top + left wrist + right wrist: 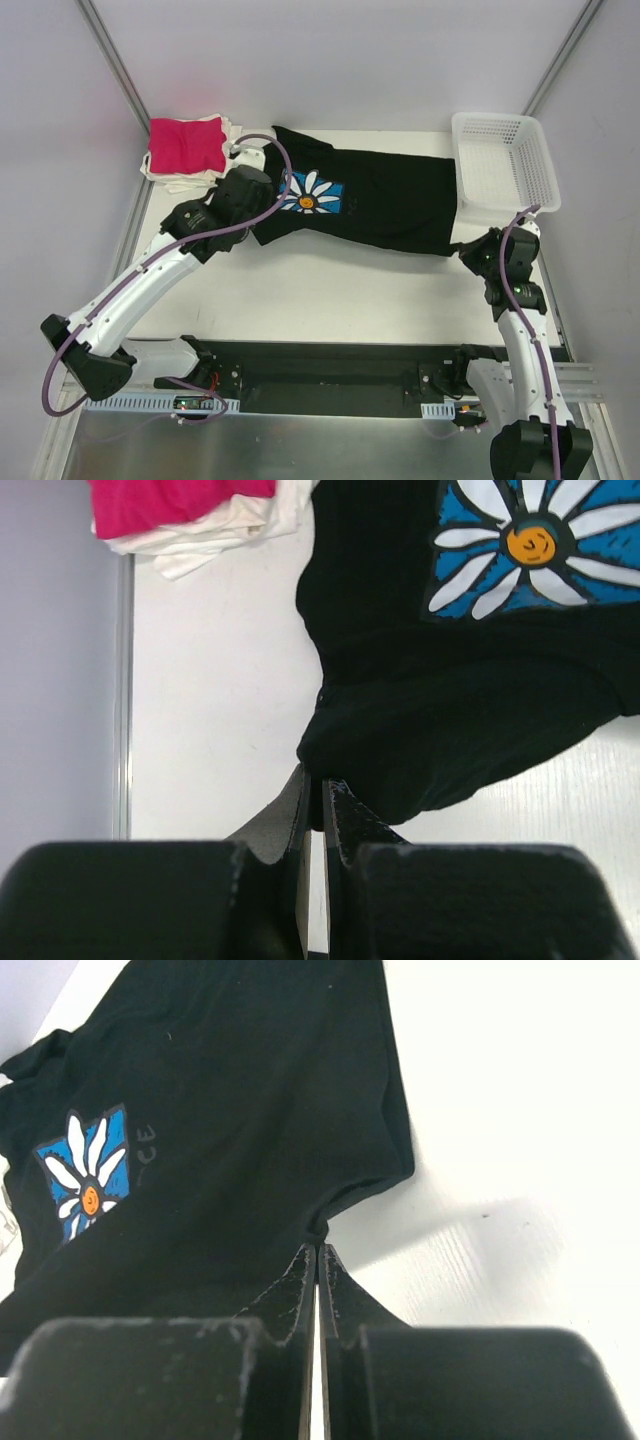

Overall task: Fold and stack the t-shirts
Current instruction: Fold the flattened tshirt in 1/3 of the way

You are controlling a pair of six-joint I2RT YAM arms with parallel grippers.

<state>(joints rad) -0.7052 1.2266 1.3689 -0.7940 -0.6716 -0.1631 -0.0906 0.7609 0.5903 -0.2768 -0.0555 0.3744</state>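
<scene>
1. The white table (pixel 330 290) carried everything, with the two arms reaching in from its near edge.
2. The black t-shirt (pixel 390 205) lay spread across the middle of the table at a slant, from beside the stack at the far left to the basket at the right. Its blue daisy print (pixel 312 193) faced up toward the shirt's left part.
3. The white mesh basket (pixel 505 170) sat at the far right corner, and its near-left side touched or overlapped the black shirt's right end.
4. The pink t-shirt (pixel 185 143) lay folded on top of the stack in the far left corner, just beside the black shirt's collar end.
5. The white t-shirts (pixel 165 175) lay folded under the pink one, with their edges showing along its left and near sides.
6. The left gripper (pixel 315 785) was clenched on a bunched fold at the black t-shirt's (pixel 450 700) left end, beside the print (pixel 535 545).
7. The right gripper (pixel 317 1250) was pinched tight on the puckered near-right hem corner of the black t-shirt (pixel 230 1110).
</scene>
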